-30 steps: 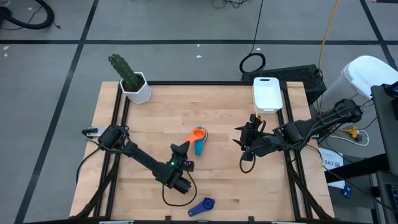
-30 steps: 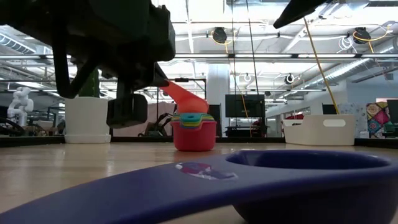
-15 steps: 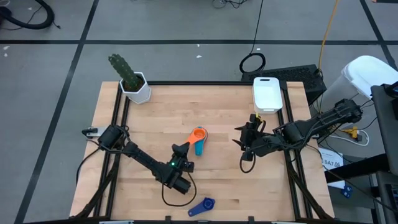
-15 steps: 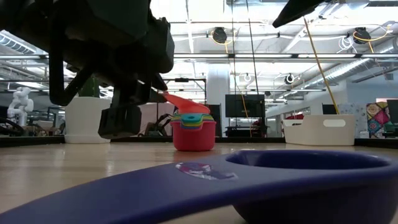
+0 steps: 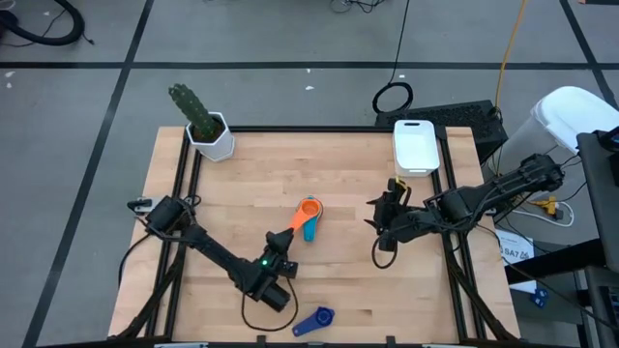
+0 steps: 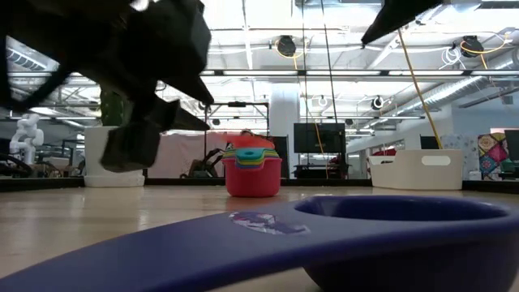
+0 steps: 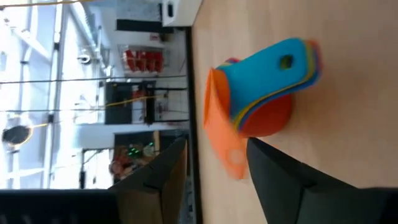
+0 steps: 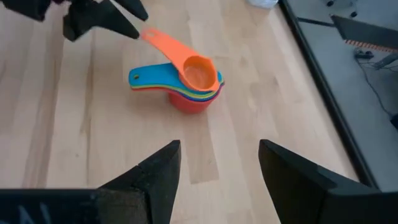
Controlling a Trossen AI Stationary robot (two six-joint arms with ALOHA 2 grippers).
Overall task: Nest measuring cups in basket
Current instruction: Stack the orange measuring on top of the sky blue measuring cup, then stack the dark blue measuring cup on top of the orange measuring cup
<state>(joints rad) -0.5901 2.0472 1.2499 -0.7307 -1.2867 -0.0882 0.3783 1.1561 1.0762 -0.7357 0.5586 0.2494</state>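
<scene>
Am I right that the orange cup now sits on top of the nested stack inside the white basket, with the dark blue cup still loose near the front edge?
Not quite. The orange cup does top the stack, but that stack stands on the bare table mid-board, not inside the white basket, which sits apart at the far right edge. The high view shows this. The dark blue cup is loose near the front edge.
</scene>
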